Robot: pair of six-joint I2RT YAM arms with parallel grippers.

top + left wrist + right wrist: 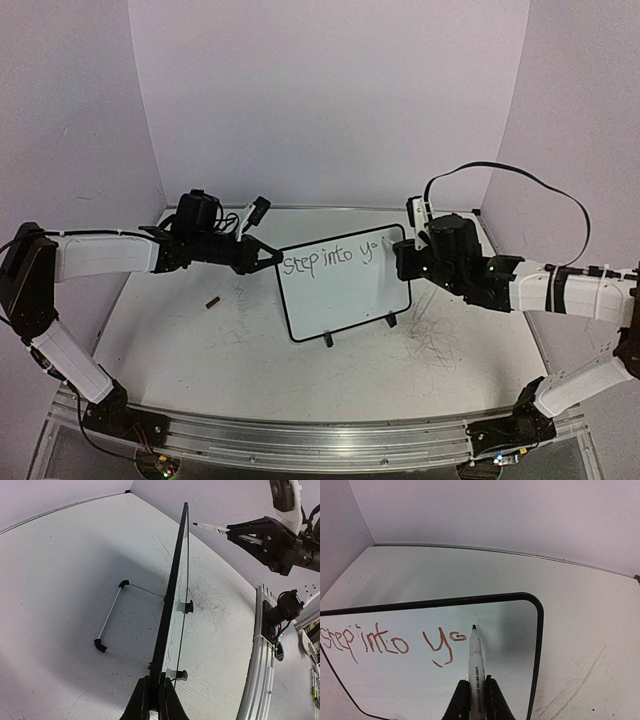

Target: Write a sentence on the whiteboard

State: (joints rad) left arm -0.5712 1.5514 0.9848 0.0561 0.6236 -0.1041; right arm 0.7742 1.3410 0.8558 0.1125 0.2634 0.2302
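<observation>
- The board stands upright in the middle of the desk.
- The sentence runs along the board's top and reads "step into yo". White room is left from there to the board's right edge, and all below.
- The right hand, at the board's right, is closed on a marker. Its tip sits just right of the "o".
- The left hand is clamped on the board's left edge.
- A small dark piece lies left of the board, and scribbles mark the desk to its right.
</observation>
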